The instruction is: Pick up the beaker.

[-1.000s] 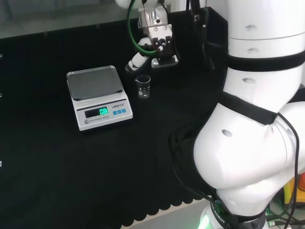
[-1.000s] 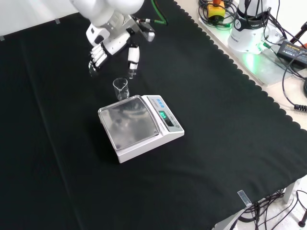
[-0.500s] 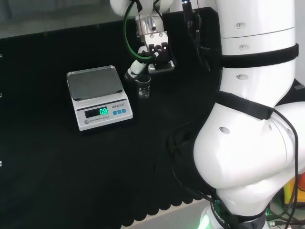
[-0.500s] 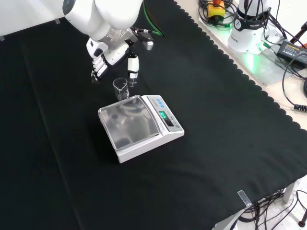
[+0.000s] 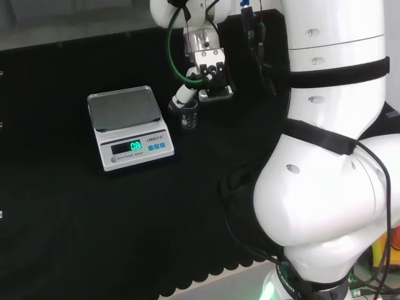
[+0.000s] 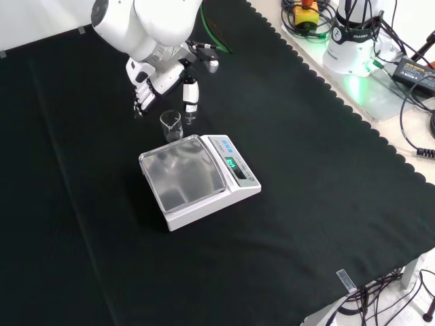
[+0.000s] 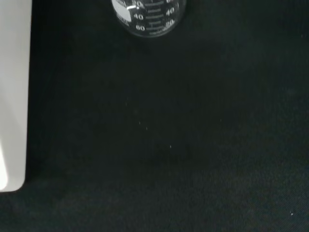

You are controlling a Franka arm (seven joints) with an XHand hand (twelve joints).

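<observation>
Just above the beaker (image 6: 171, 126) beside the scale (image 6: 199, 180), my hand (image 6: 162, 85) hovers, fingers (image 6: 143, 99) spread wide, holding nothing.

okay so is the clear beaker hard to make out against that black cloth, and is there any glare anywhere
Head view: the beaker is faint, mostly a rim outline on the black cloth. Front view: its glass edges catch light, and the scale pan shows a soft sheen. Wrist view: white markings make the beaker readable.
</observation>
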